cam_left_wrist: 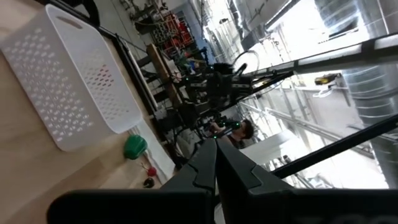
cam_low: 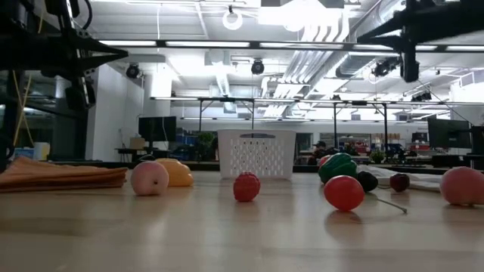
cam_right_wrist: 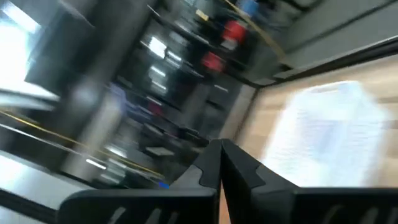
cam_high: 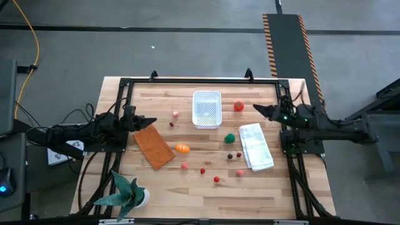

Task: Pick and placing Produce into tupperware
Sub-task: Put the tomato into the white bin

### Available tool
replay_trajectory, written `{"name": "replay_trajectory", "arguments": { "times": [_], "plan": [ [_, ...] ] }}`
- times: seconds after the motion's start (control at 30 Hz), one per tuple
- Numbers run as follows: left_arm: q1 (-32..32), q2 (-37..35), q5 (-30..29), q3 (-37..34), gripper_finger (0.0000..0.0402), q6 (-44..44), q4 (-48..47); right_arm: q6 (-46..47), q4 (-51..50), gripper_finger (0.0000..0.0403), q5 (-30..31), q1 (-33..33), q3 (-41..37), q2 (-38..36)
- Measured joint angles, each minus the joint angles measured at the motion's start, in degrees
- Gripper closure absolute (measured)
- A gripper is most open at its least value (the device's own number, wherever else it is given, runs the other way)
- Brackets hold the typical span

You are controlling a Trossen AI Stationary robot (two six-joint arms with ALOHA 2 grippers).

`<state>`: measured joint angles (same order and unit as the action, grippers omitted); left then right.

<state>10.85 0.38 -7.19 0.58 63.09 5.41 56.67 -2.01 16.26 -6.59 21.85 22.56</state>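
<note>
The tupperware (cam_high: 207, 108), a white perforated tub, stands on its base at the table's far middle; it also shows in the left wrist view (cam_left_wrist: 68, 81) and low view (cam_low: 256, 153). Produce lies loose on the wood around it: a red tomato (cam_high: 239, 107), a green piece (cam_high: 230, 137), an orange carrot (cam_high: 182, 148), and several small red, pink and dark berries (cam_high: 202, 170). My left gripper (cam_high: 154, 120) hovers shut at the table's left side, pointing toward the tub. My right gripper (cam_high: 255, 107) hovers shut at the right side, near the tomato. Neither holds anything.
An orange-brown flat rectangle (cam_high: 153, 145) lies at the left, just below my left gripper. A folded white cloth (cam_high: 256, 146) lies at the right. A green spiky plant (cam_high: 128, 190) stands at the near left corner. A black frame (cam_high: 200, 80) borders the table.
</note>
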Motion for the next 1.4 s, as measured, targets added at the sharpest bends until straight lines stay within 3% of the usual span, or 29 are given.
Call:
{"name": "replay_trajectory", "arguments": {
  "times": [0.2, 0.57, 0.77, 1.17, 1.4],
  "plan": [
    [0.00, 0.00, 0.01, 0.00, 0.0401, -0.48, 0.02, -10.30, -20.86, 0.0402, 2.15, -0.03, 17.59, 14.42],
    [0.00, 0.00, 0.03, 0.00, 0.0401, -0.47, 0.00, -19.41, -28.89, 0.0402, 4.44, -2.73, 33.19, 29.15],
    [0.00, 0.00, 0.03, 0.00, 0.0401, -0.46, -0.08, -20.44, -40.73, 0.0397, 4.38, -4.45, 42.45, 35.82],
    [0.00, 0.00, -1.39, 0.00, 0.0401, 0.37, -1.31, -20.25, -62.89, 0.0247, 4.39, -9.55, 64.72, 51.40],
    [0.00, 0.00, -1.30, 0.00, 0.0401, 0.41, -1.31, -23.26, -68.09, 0.0217, 7.25, -10.33, 76.75, 58.04]
  ]
}}
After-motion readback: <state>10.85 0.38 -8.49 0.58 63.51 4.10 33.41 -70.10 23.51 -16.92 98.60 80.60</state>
